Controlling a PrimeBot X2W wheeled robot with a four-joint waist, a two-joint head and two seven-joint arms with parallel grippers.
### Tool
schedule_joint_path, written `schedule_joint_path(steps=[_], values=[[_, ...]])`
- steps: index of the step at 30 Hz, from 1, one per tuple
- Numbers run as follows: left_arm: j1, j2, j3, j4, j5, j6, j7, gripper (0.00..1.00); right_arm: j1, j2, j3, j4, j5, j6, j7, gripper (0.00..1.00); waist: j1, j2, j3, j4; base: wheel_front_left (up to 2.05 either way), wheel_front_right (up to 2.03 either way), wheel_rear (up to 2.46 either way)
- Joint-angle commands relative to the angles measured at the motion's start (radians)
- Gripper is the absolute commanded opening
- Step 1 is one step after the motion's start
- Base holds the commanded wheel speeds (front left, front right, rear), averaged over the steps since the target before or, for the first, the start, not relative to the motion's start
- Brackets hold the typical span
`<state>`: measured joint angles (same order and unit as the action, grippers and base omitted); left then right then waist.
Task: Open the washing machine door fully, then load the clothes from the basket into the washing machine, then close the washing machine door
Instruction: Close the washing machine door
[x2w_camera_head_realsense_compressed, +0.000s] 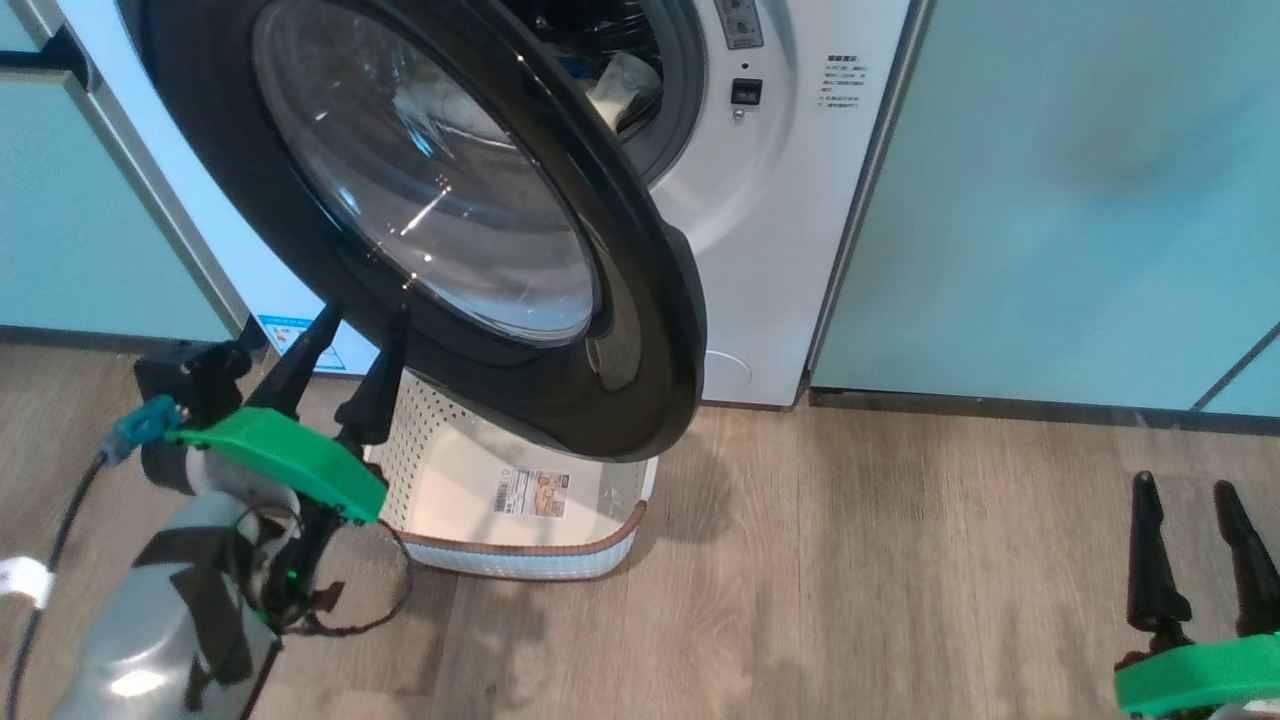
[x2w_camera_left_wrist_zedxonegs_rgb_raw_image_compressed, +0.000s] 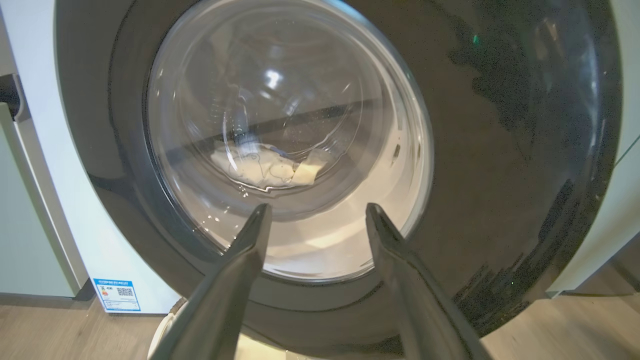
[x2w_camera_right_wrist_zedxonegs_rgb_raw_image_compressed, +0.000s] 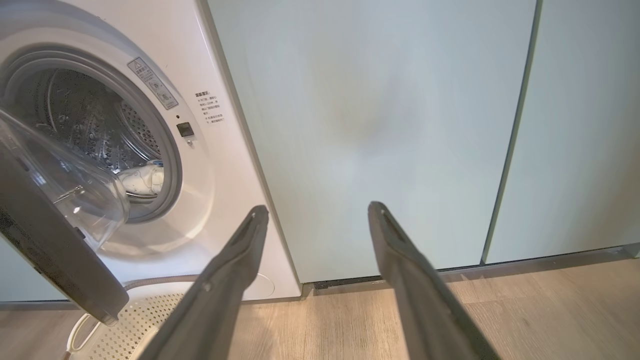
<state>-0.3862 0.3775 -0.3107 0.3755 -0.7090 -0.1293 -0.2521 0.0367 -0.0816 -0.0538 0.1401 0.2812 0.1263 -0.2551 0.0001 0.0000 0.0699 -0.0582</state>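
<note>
The washing machine door (x2w_camera_head_realsense_compressed: 480, 210) hangs partly swung, its black ring and glass bowl over the basket (x2w_camera_head_realsense_compressed: 520, 555). My left gripper (x2w_camera_head_realsense_compressed: 365, 320) is open, its fingertips at or just short of the door's outer lower face; in the left wrist view the open left gripper (x2w_camera_left_wrist_zedxonegs_rgb_raw_image_compressed: 316, 212) faces the glass of the washing machine door (x2w_camera_left_wrist_zedxonegs_rgb_raw_image_compressed: 500, 150). Clothes (x2w_camera_head_realsense_compressed: 625, 85) lie inside the drum of the washing machine (x2w_camera_head_realsense_compressed: 790, 220), also seen as clothes (x2w_camera_right_wrist_zedxonegs_rgb_raw_image_compressed: 145, 179) behind the grey ring. No clothes show in the basket, only its label. My right gripper (x2w_camera_head_realsense_compressed: 1190, 505) stands open above the floor at the lower right.
Pale mint cabinets (x2w_camera_head_realsense_compressed: 1080, 200) flank the machine on both sides. Wooden floor (x2w_camera_head_realsense_compressed: 900, 560) stretches to the right of the basket. A blue sticker (x2w_camera_left_wrist_zedxonegs_rgb_raw_image_compressed: 116, 295) sits low on the machine's front. The right gripper (x2w_camera_right_wrist_zedxonegs_rgb_raw_image_compressed: 317, 215) points at a cabinet panel (x2w_camera_right_wrist_zedxonegs_rgb_raw_image_compressed: 380, 125).
</note>
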Motion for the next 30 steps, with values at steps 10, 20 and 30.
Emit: schedule_joint_path(steps=[10,20,30], values=[[0.056,-0.080,0.214,-0.106,0.172,-0.001,-0.010,1.00,-0.027,-0.008,0.014,-0.037,-0.002,0.004,-0.007,1.00,-0.0001,0.0000,0.002,-0.003,0.00,0.00,0.00],[0.089,-0.119,0.249,-0.102,0.227,-0.001,-0.010,1.00,-0.021,-0.003,0.013,-0.041,-0.005,0.004,-0.007,1.00,-0.0001,0.0000,-0.003,-0.001,0.00,0.00,0.00],[0.089,-0.132,0.311,-0.079,0.277,-0.001,-0.010,1.00,-0.054,0.009,-0.045,-0.112,0.039,0.004,-0.007,0.00,-0.0001,0.0000,-0.002,0.002,0.00,0.00,0.00]])
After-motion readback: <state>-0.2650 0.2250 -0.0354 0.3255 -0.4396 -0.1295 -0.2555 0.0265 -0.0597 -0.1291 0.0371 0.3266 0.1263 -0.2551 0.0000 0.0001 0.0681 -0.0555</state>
